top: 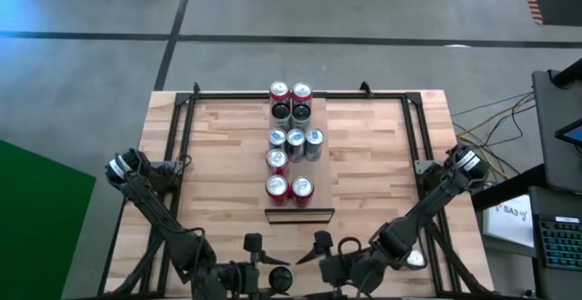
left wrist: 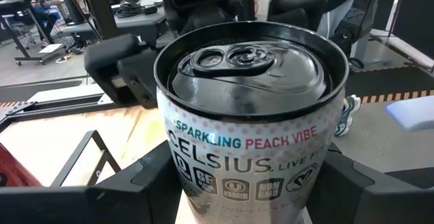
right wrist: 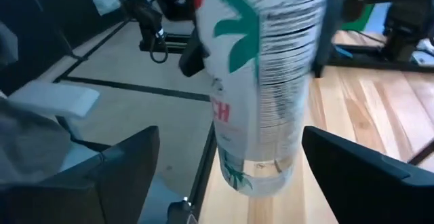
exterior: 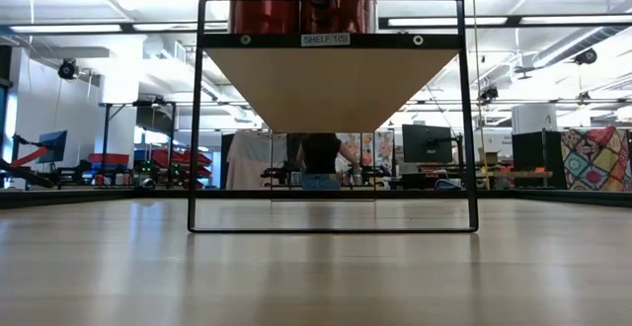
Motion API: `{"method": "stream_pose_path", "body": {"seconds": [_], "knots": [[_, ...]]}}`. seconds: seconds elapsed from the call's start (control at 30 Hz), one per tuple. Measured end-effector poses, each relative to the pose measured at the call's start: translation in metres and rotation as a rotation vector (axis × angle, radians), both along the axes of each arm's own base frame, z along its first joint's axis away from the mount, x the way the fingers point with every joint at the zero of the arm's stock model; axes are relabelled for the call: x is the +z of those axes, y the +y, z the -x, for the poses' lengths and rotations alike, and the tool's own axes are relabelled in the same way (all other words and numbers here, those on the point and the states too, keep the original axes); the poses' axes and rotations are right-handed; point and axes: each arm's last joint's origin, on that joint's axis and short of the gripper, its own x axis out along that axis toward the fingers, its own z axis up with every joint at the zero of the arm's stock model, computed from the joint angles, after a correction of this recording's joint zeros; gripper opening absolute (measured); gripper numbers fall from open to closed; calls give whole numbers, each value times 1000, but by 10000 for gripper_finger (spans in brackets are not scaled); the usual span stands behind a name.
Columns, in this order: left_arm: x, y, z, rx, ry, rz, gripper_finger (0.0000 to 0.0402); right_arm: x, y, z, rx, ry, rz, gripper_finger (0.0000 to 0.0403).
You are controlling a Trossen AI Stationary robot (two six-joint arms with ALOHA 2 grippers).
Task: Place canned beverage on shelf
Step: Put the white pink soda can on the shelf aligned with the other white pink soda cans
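A white canned beverage [left wrist: 251, 115] with a dark top and "Sparkling Peach Vibe" print hangs over the table's near edge, with my left gripper [left wrist: 247, 197] shut on it. My right gripper [right wrist: 234, 176] is open: its fingertips are still just short of the same can [right wrist: 264, 81]. In the high view both grippers meet near the can [top: 280, 278]. The shelf [top: 323, 177], a raised light board, runs from the far edge to mid-table. Several cans [top: 291, 141] stand on it on their bases. The low view shows its underside [exterior: 331, 79]. My left gripper pinches the can's side wall, high on its body [left wrist: 169, 176], between its two fingers [left wrist: 102, 190]. The fingers come about level from the table's left side. The can stands nearly upright in the hold, top up, lifted clear of the table.
A black metal frame [exterior: 197, 119] carries the shelf, and dark rails [top: 177, 127] run along the table's left and right sides. Bare planked tabletop [top: 227, 155] lies on both sides of the shelf. Two red cans [exterior: 296, 0] top the shelf's near end. A person stands in the room beyond.
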Motion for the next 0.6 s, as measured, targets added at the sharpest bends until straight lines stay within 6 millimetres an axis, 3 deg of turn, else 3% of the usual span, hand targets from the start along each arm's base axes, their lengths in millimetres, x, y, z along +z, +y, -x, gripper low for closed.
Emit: {"method": "stream_pose_path", "body": {"seconds": [0.6], "knots": [[9, 12, -17, 19, -76, 9, 223, -2, -11, -18, 22, -60, 50, 343]]}}
